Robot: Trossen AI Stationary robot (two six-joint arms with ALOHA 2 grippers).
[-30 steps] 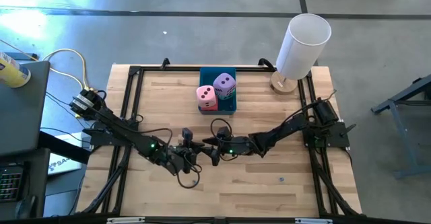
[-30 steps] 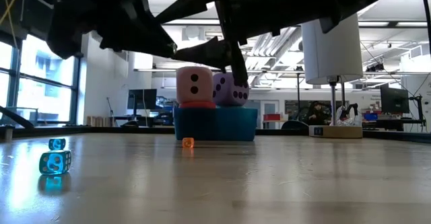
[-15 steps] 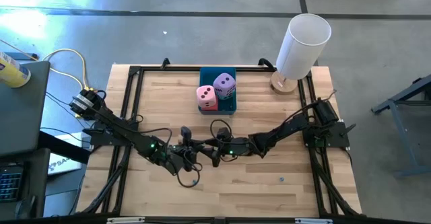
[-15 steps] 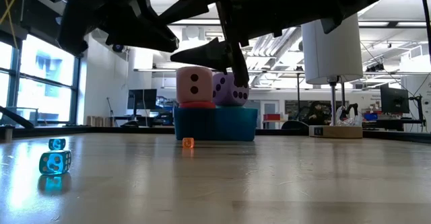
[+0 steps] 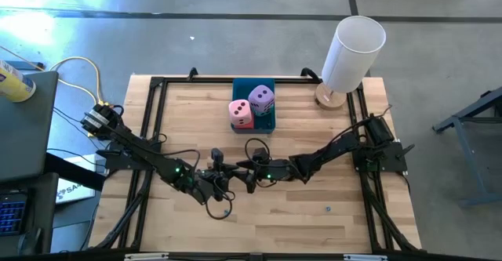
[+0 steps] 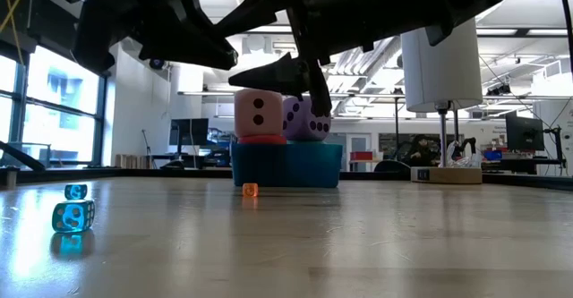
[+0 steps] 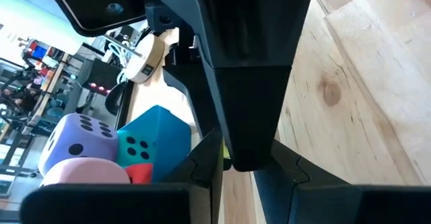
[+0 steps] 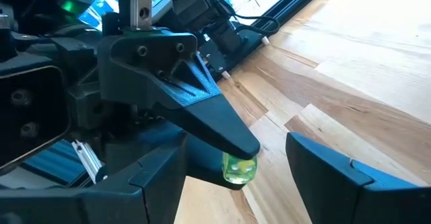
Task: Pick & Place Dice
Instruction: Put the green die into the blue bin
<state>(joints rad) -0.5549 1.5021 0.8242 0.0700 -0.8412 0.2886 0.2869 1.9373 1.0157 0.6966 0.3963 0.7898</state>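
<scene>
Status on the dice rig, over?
Left hand shut on small green die, mid-table. Right hand open, facing it. Pink die, purple die sit in blue tray.

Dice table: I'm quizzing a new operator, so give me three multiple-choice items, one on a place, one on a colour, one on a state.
1. Where is the pink die?
A. on the floor
B. on the red die in the tray
C. under the purple die
2. What colour is the small die in the left hand?
A. orange
B. blue
C. green
3. How is the right hand?
A. open
B. shut on a die
C. shut, empty

Answers: B, the low view shows red under pink; C, it glows green at the fingertip; A, its fingers stand apart with nothing held.
</scene>
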